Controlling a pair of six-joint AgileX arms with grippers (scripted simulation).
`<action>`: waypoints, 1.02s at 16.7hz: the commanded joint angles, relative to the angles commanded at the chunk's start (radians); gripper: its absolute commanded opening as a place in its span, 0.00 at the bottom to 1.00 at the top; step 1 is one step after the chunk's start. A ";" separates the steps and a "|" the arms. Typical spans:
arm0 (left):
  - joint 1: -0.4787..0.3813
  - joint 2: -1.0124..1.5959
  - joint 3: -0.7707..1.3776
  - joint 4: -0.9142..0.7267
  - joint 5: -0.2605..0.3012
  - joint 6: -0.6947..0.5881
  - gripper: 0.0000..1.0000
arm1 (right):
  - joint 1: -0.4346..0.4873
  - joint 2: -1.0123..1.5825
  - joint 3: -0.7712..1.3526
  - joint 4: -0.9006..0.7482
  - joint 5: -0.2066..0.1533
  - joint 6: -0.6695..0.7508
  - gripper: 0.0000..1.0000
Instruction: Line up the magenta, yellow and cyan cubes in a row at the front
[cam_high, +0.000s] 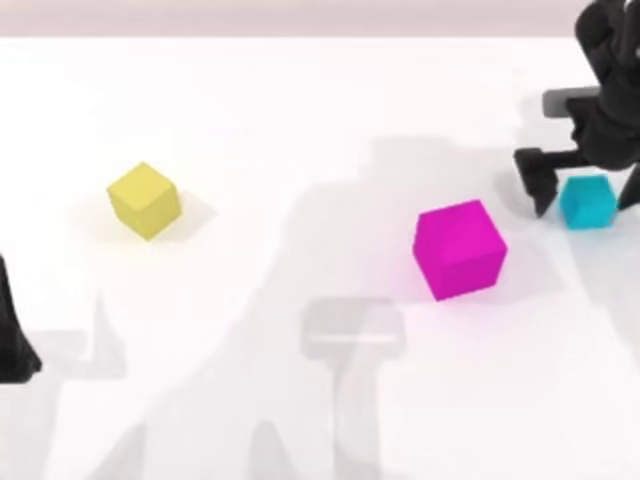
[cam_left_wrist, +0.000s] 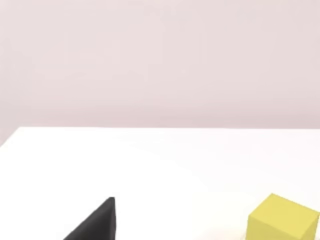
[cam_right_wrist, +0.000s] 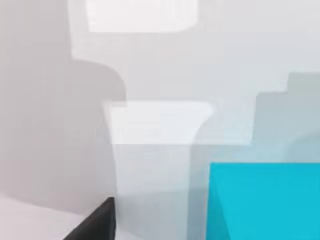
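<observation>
Overhead, these were the facts, each placed against the magenta cube.

Magenta cube (cam_high: 460, 248): sat on the white table (cam_high: 300, 120), right of the table's middle, with one corner turned toward the front.
Cyan cube (cam_high: 586, 200): lay just to the right of the magenta cube and a little farther back, apart from it; in the right wrist view (cam_right_wrist: 265, 200) it filled the near corner.
Yellow cube (cam_high: 145, 200): stood well to the left of the magenta cube, alone; it also showed in the left wrist view (cam_left_wrist: 282, 219).
Right gripper (cam_high: 585, 192): was down over the cyan cube, fingers spread with one on each side; whether they touched it I could not tell.
Left gripper (cam_high: 12, 330): was at the far left edge, well away from the magenta cube; its fingers' state I cannot tell.
</observation>
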 joint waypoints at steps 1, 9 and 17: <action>0.000 0.000 0.000 0.000 0.000 0.000 1.00 | 0.000 0.006 -0.016 0.017 0.000 0.000 1.00; 0.000 0.000 0.000 0.000 0.000 0.000 1.00 | 0.001 0.009 -0.022 0.024 0.000 0.001 0.70; 0.000 0.000 0.000 0.000 0.000 0.000 1.00 | 0.001 0.009 -0.022 0.024 0.000 0.001 0.10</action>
